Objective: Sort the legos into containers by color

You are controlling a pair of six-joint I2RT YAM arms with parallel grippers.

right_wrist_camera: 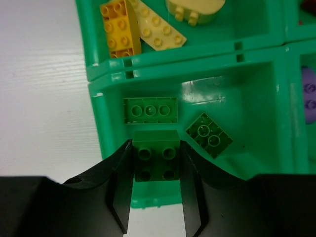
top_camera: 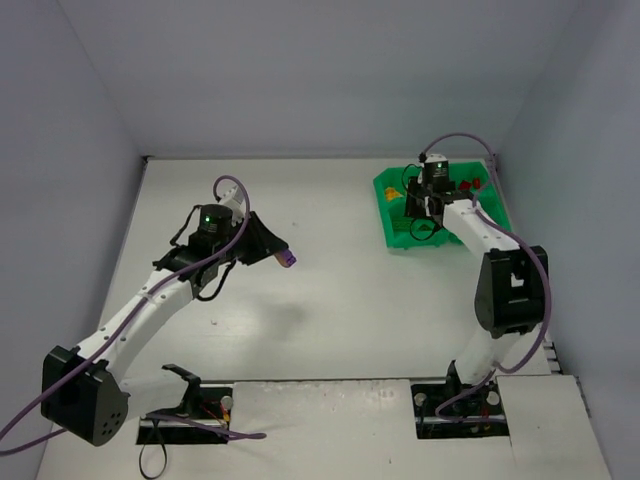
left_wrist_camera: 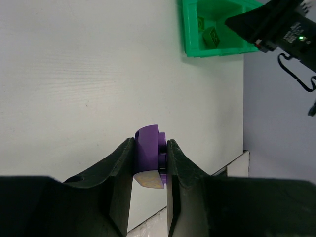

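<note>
My left gripper (left_wrist_camera: pixel 150 145) is shut on a purple lego (left_wrist_camera: pixel 148 148), held above the bare white table; from above, that lego (top_camera: pixel 287 260) sits left of centre, far from the tray. My right gripper (right_wrist_camera: pixel 156 144) is shut on a green lego (right_wrist_camera: pixel 157 160) and hangs over the near left compartment of the green tray (right_wrist_camera: pixel 98 113). Two more green legos (right_wrist_camera: pixel 150 109) (right_wrist_camera: pixel 209 134) lie in that compartment. Yellow legos (right_wrist_camera: pixel 121 27) fill the compartment beyond it. A purple lego (right_wrist_camera: pixel 308 96) shows at the right edge. From above, the right gripper (top_camera: pixel 418 205) covers part of the tray (top_camera: pixel 395 228).
Red legos (top_camera: pixel 468 186) lie in the tray's far right compartment. The tray stands at the table's back right, near the right wall. In the left wrist view the tray's corner (left_wrist_camera: pixel 212 49) and the right arm's wrist (left_wrist_camera: pixel 281 29) show at the upper right.
</note>
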